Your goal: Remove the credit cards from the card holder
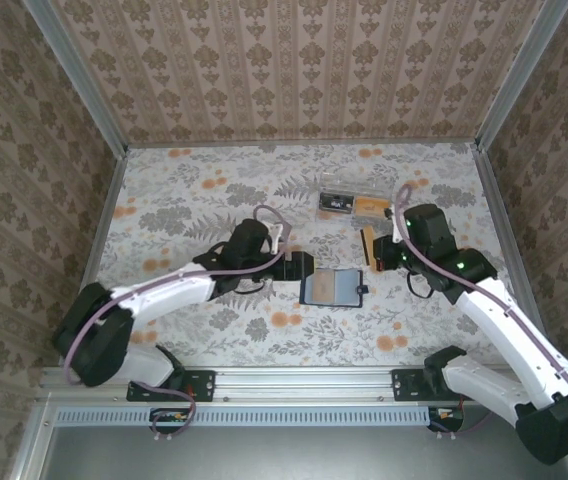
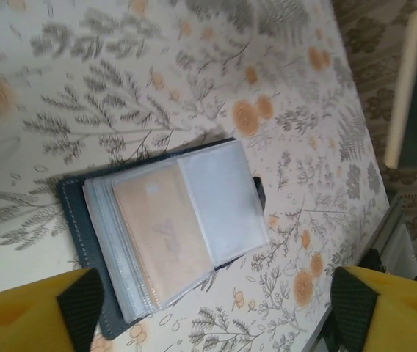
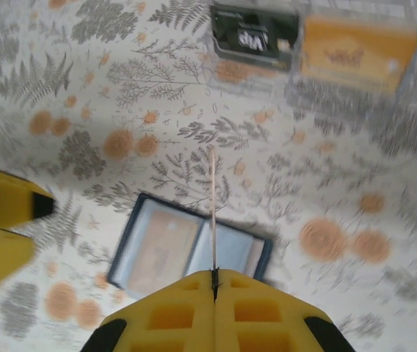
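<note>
Holding a credit card [image 1: 367, 243] in my right gripper [image 1: 376, 250], fingers clenched on its upper edge. From the right wrist the card shows edge-on, a thin pale line running straight out from between the yellow pads [image 3: 172, 315], which are pressed together. From above the card stands upright, tan face toward the left arm, lifted off the table [image 1: 194, 180].

Left gripper [image 1: 292, 266]: released. From the left wrist my two yellow fingers [image 2: 25, 319] stand wide apart at the bottom corners, nothing between them. From above the gripper hangs clear of the table, just beside the left edge of the card holder [image 1: 332, 287], not touching it.

Card holder: lies open and flat on the floral table, about midway between the two arms, nearer the bases than the far wall. Navy cover underneath, a stack of clear sleeves facing up. One sleeve shows a tan card [image 2: 166, 238] through the plastic; the sleeve beside it is pale. Small dark tab [image 1: 362, 289] on the edge toward the right arm.

Held card hangs above and just beyond the holder's right side, apart from it.

Clear plastic box [image 1: 352, 203] rests farther back on the table, with black and tan contents.
</note>
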